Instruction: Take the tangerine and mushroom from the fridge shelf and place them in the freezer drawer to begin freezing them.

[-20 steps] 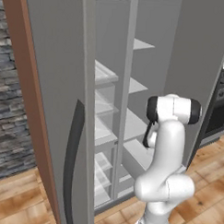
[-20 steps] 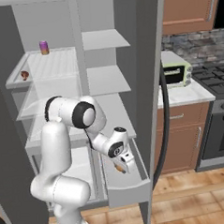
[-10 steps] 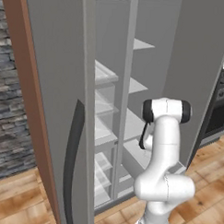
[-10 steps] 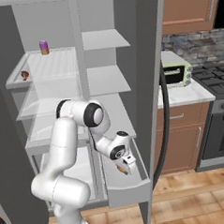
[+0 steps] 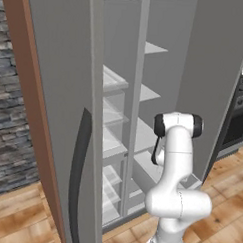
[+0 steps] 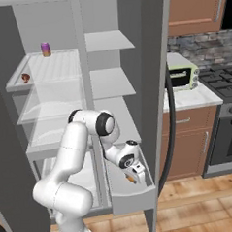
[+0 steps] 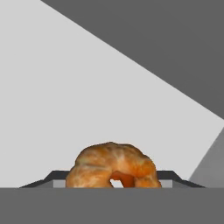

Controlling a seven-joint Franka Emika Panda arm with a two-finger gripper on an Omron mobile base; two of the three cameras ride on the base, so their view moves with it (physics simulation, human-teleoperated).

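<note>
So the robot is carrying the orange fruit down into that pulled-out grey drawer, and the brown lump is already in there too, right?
Not quite. The mushroom sits on the upper fridge shelf, as the right base view shows. The gripper does hold the tangerine over the freezer drawer.

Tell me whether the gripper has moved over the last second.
Yes. The gripper with the tangerine has sunk lower into the freezer drawer, nearer its front wall.

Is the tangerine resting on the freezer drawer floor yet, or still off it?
Cannot tell. The hand view shows the tangerine at the end effector, its underside hidden; the right base view shows it low inside the freezer drawer.
</note>
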